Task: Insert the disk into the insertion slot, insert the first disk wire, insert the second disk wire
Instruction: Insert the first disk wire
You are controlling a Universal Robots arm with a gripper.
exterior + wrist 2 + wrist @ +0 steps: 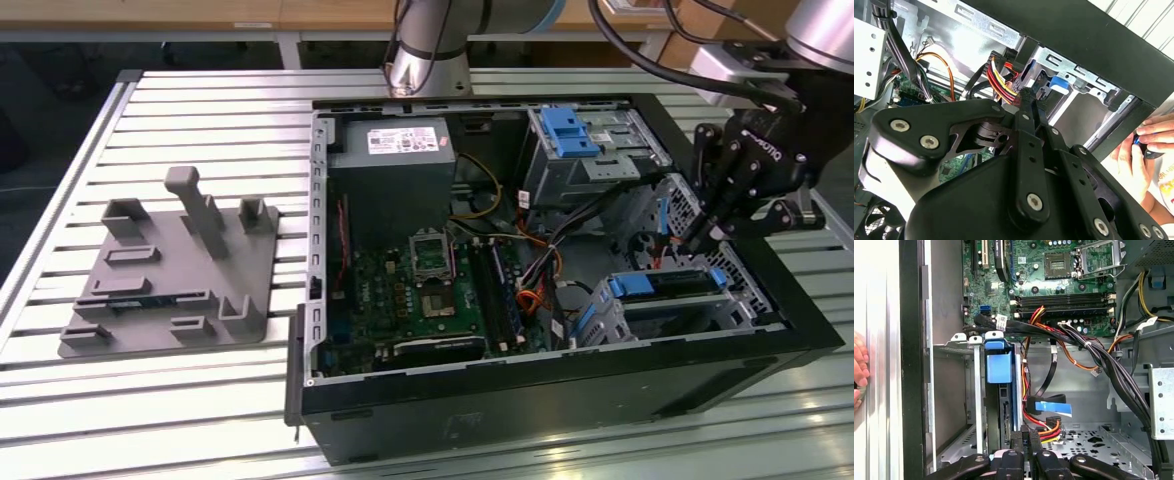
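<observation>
Closest to the lens in both wrist views: the black jointed tool point(1026, 95) point(1024, 437), fingers drawn together with barely a slit between them. Cannot tell about any wire pinched there. Points down into an open black computer case point(534, 400), tips just beside a bundle of red, yellow and orange wires point(1001, 80).

In the exterior view, hangs over the case corner at that view's right, close beside the boxy grey metal cage point(641, 322). Already seated in that cage: the silver disk point(674, 283) in its bright blue caddy. In the first wrist view, stands edge-on between the cage walls, blue handle uppermost, directly ahead of the tool.

Near the tool tips, a loose flat black cable with a blue tag point(1054, 407). Further in, a green circuit board point(1054, 270). At the case's far end, a taller grey bay with a blue latch point(574, 130).

Just outside the case wall, a person's hand point(1144, 145). On the slatted metal table point(200, 110), at the exterior view's left and well apart from the case, a grey moulded holder point(160, 270).
</observation>
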